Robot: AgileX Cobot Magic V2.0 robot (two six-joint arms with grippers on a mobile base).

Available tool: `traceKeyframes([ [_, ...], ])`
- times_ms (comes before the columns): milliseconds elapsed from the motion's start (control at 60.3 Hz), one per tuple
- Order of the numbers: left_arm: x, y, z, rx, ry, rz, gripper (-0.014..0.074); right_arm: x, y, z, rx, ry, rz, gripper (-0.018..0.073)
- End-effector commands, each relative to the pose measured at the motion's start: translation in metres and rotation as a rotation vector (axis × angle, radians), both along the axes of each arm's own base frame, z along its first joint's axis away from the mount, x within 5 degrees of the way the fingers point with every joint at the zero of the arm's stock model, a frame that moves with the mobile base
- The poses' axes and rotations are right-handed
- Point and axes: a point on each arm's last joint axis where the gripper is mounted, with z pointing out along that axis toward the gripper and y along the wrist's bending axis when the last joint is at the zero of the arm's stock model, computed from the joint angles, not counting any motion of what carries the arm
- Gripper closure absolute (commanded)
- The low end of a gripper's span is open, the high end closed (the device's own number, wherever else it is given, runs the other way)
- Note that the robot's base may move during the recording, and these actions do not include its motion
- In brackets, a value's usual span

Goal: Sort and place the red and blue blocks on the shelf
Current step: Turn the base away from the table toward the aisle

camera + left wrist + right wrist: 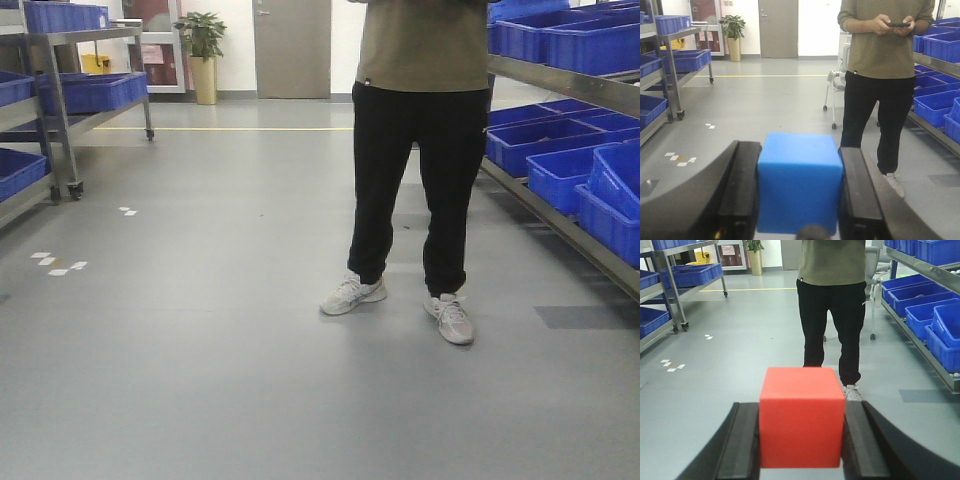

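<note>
Left wrist view: left gripper (799, 152) pinches blue block (800, 187) squarely between its jaws; right wrist view: right gripper (801, 407) clamps red block (801, 422) likewise. Best carried level, grips firm, skirting the person (885, 55) ahead.

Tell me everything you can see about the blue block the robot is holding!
The blue block is a bright blue cube with plain matte faces and slightly rounded edges, no marks. It sits level, clamped between the black fingers of the left gripper, which press its left and right sides. Its top and near face show. Grey floor lies beyond.
</note>
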Motion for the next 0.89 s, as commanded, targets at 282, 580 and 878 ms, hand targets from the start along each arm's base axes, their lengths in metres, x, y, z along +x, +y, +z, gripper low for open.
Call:
traceKeyframes([
  [282,-0.0008,-0.0004,0.0175,-0.018,-0.113,-0.006,0.0474,-0.0003,-0.0006,0.0163,-0.002,-0.109,-0.009,0.0492],
  [580,-0.0008,-0.0004,0.0175,-0.018,-0.113,-0.006,0.0474,-0.0003,-0.0006,0.0163,-0.002,-0.109,-0.009,0.0492],
  [878,-0.0008,-0.0004,0.0175,-0.018,-0.113,-0.006,0.0474,-0.0003,-0.0006,0.0163,-0.002,-0.109,-0.009,0.0492],
])
